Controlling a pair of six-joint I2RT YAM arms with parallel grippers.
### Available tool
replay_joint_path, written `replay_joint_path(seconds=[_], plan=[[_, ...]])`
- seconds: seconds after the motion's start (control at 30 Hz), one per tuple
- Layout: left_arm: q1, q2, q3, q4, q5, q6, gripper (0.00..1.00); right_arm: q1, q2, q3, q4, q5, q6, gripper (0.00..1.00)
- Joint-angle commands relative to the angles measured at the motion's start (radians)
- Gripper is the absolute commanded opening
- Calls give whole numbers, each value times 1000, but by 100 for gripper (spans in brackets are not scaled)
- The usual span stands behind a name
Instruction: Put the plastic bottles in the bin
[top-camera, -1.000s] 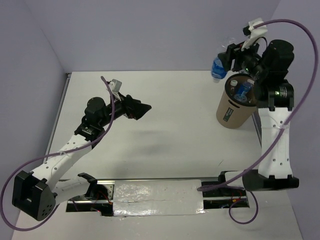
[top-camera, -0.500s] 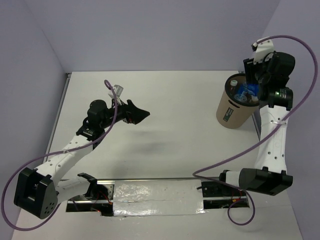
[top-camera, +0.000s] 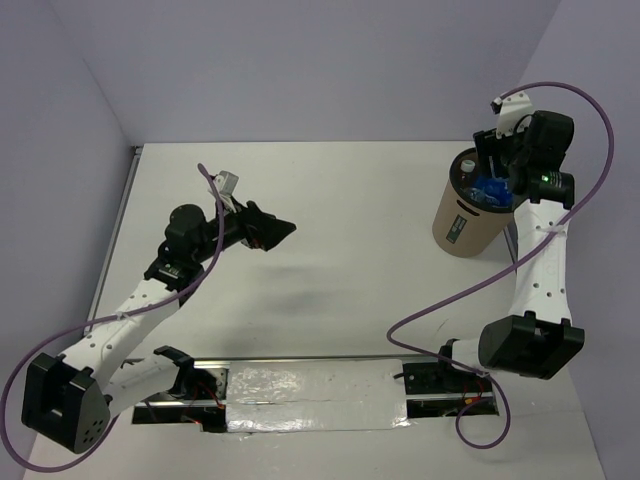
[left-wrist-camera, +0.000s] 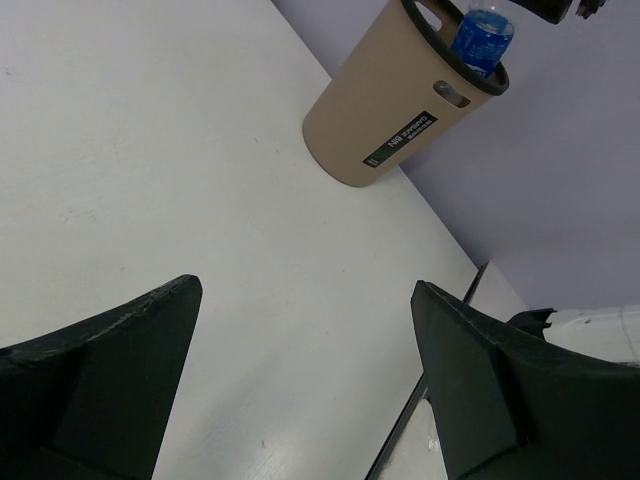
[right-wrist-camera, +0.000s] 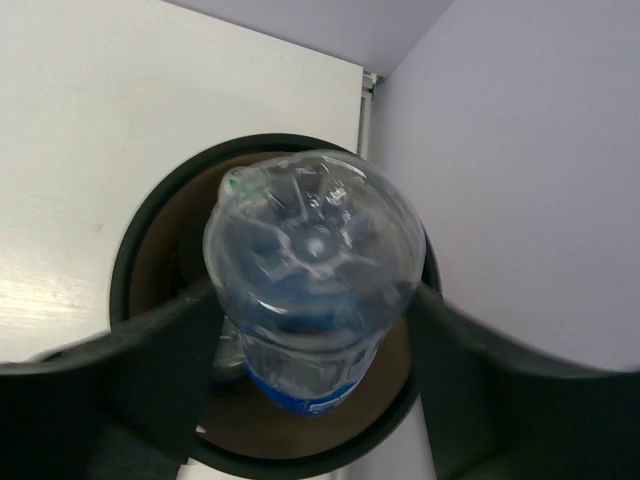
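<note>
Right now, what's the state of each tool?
Left tool: open, holding nothing.
Right tool: opening, letting go of a plastic bottle over the bin.

Left arm and right arm: white plastic link shells, rounded black joint housings, boxy black bases. Purple cable loops off each, ending at a small white wrist camera; green LED lit on right arm's black upper joint. Left gripper has matte black wedge fingers, edges slightly scuffed.
</note>
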Motion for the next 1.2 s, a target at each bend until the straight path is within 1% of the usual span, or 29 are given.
replay_joint_path(seconds=[0.0,0.03,0.1,0.17,0.37,0.4,0.43,0.5,0.53,0.57,0.6,0.63,0.67,0.73,0.77,0.8,1.0,1.17], plan=[[5,-16,-6,21,1,-3,99,-9,-32,33,-15,-33,7,83],[5,-15,-5,21,4,-1,100,-7,-36,47,-34,-41,16,89],[5,-18,-2,18,6,0,99,-9,-46,74,-54,-61,25,97],[5,-19,1,15,6,2,100,-7,-46,99,-89,-71,42,100],[3,-33,3,7,6,7,100,-7,-41,185,-186,-133,96,100],[5,-36,1,4,4,8,100,-7,-40,220,-205,-152,105,100],[5,-38,4,0,3,10,99,-7,-36,243,-262,-220,129,100],[5,-45,12,-19,4,14,100,-4,-24,303,-322,-298,155,100],[5,-45,23,-29,1,17,99,0,-24,310,-359,-370,190,100],[5,-50,30,-51,0,20,99,20,-29,314,-367,-386,212,100],[5,-52,39,-63,-5,25,100,39,-36,301,-368,-378,240,100],[6,-53,61,-81,-16,28,99,66,-46,292,-358,-351,308,100],[6,-55,70,-110,-20,33,100,138,-62,283,-357,-264,333,100],[6,-62,96,-131,-34,45,100,221,-76,251,-359,-173,359,100],[8,-67,102,-137,-39,47,99,249,-108,226,-348,-148,363,100],[9,-75,107,-149,-45,51,100,288,-130,168,-332,-139,369,100],[14,-98,153,-207,-71,68,100,388,-214,6,-284,-150,424,100],[14,-114,152,-243,-94,76,99,407,-317,-164,-152,-147,432,100]])
